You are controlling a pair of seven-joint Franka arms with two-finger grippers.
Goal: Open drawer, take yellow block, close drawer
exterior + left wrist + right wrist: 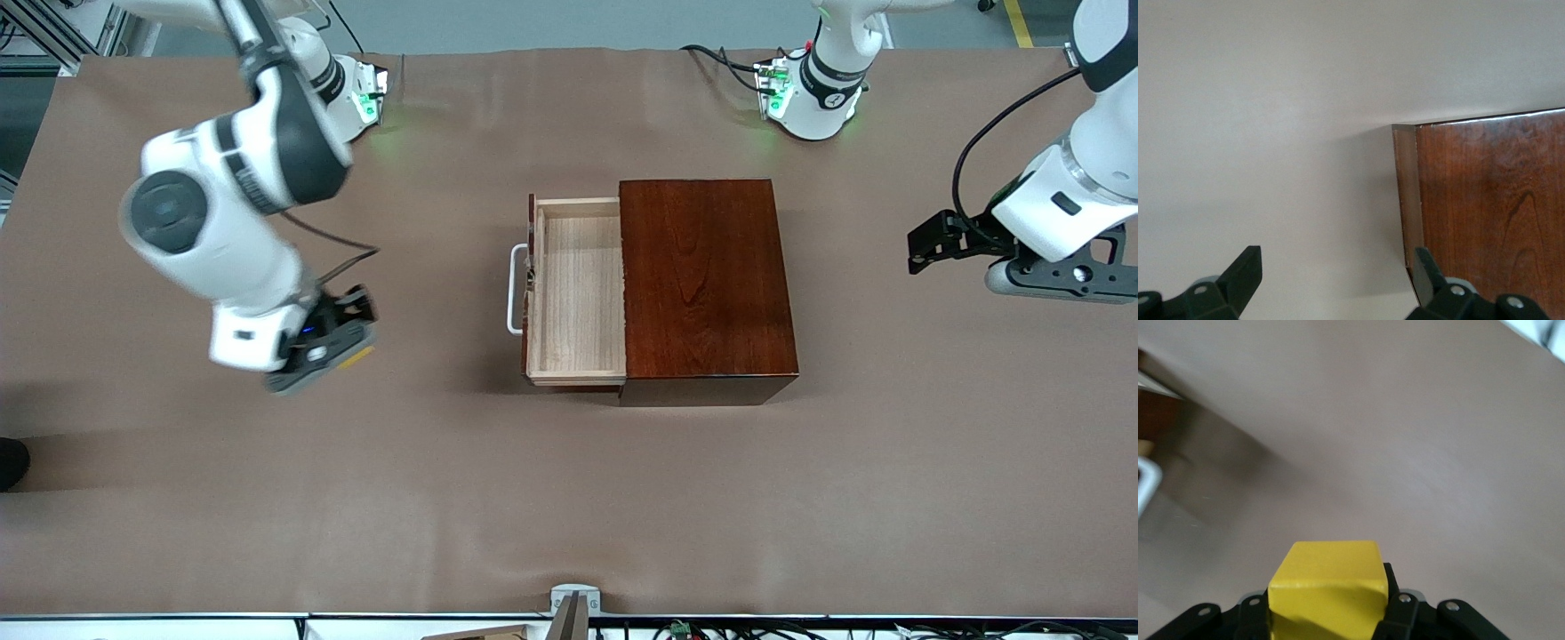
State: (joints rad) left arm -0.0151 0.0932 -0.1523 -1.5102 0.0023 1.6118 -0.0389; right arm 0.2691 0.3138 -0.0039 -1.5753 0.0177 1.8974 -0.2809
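The drawer [576,298] of the dark reddish-brown wooden box [702,284] stands pulled out toward the right arm's end of the table, and its pale-wood tray shows nothing inside. Its white bar handle [514,289] also shows at the edge of the right wrist view [1146,483]. My right gripper [342,351] is shut on the yellow block [1328,587] and holds it over the bare table, apart from the handle. A sliver of the block shows in the front view [357,356]. My left gripper [1336,277] is open and empty, beside the closed end of the box [1491,200].
The brown table cover [569,498] stretches around the box. The arm bases [813,89] stand along the edge farthest from the front camera. A small metal bracket [573,600] sits at the table's nearest edge.
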